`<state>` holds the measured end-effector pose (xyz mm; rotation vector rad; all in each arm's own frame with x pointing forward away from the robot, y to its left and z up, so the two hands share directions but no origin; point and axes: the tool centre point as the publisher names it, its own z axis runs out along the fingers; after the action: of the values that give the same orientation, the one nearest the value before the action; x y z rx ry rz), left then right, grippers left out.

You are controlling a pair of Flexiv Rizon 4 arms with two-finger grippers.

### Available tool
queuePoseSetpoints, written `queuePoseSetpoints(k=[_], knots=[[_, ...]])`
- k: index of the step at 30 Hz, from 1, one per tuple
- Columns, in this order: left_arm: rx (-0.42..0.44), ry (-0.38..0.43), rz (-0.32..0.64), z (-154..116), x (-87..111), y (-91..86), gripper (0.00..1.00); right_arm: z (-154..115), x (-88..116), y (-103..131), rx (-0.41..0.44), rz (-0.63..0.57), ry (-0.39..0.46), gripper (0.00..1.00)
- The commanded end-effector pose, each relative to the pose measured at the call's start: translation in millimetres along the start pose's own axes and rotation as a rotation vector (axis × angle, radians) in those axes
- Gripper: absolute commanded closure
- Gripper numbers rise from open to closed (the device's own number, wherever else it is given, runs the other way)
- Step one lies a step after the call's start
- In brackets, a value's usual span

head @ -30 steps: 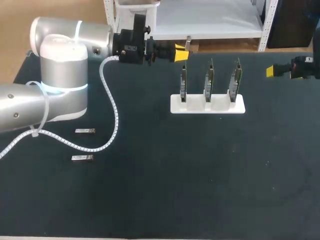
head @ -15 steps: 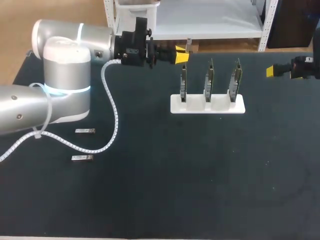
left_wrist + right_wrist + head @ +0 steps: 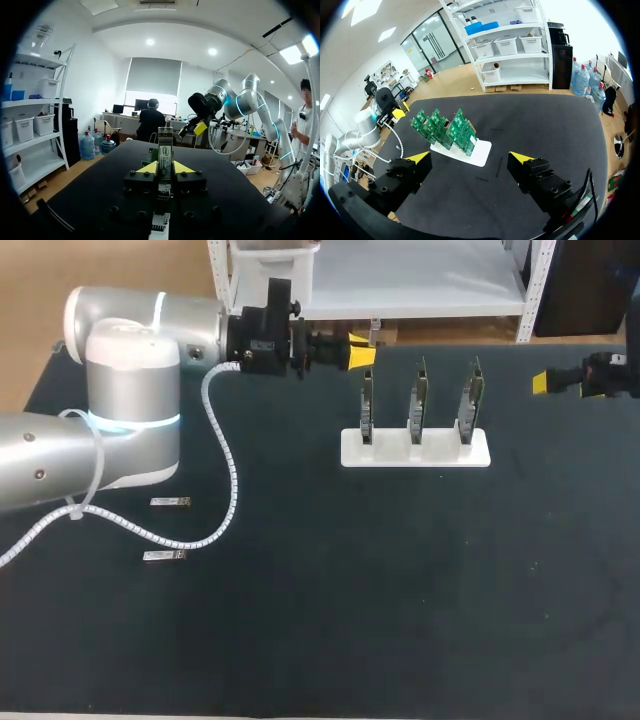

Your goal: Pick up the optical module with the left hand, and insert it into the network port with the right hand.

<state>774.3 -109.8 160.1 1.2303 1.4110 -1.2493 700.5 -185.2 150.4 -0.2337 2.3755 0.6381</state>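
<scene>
Your table (image 3: pixel 400 590): dark matte top. At the far middle a white stand (image 3: pixel 415 450) sits flat on it, three green boards (image 3: pixel 419 400) upright in it, side by side. Toward your left, two small silver pieces lie flat: far module (image 3: pixel 170 502), near module (image 3: pixel 164 556), close together, well apart from the stand.

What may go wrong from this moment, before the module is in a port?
1. The left gripper pinches the optical module between narrow tips; it might tilt or slip when handed to the distant, open right gripper.
2. The three boards stand close together on the white stand; an approaching gripper might knock a neighbour.
</scene>
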Motion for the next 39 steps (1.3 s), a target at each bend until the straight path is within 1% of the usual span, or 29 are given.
queuePoseSetpoints(k=[1, 15, 25, 37, 38, 39], knots=[[0.008, 0.001, -0.003, -1.4, 2.2, 1.0, 1.00, -0.3, 0.4, 0.6, 0.003, 0.001, -0.001, 0.00], [0.039, -0.001, -0.025, 2.1, 1.2, -4.4, 1.00, -0.3, 0.4, 0.6, 0.003, 0.001, -0.001, 0.00], [0.044, 0.016, -0.014, -1.1, 5.9, -9.8, 1.00, -0.3, 0.4, 0.6, 0.003, 0.001, -0.001, 0.00], [0.044, 0.016, -0.014, -1.1, 5.9, -9.8, 1.00, -0.3, 0.4, 0.6, 0.003, 0.001, -0.001, 0.00], [0.044, 0.016, -0.014, -1.1, 5.9, -9.8, 1.00, -0.1, -1.5, 1.3, 0.005, -0.022, -0.003, 0.00], [0.044, 0.016, -0.014, -1.1, 5.9, -9.8, 1.00, 0.4, -3.8, 1.9, -0.010, -0.042, -0.001, 0.00]])
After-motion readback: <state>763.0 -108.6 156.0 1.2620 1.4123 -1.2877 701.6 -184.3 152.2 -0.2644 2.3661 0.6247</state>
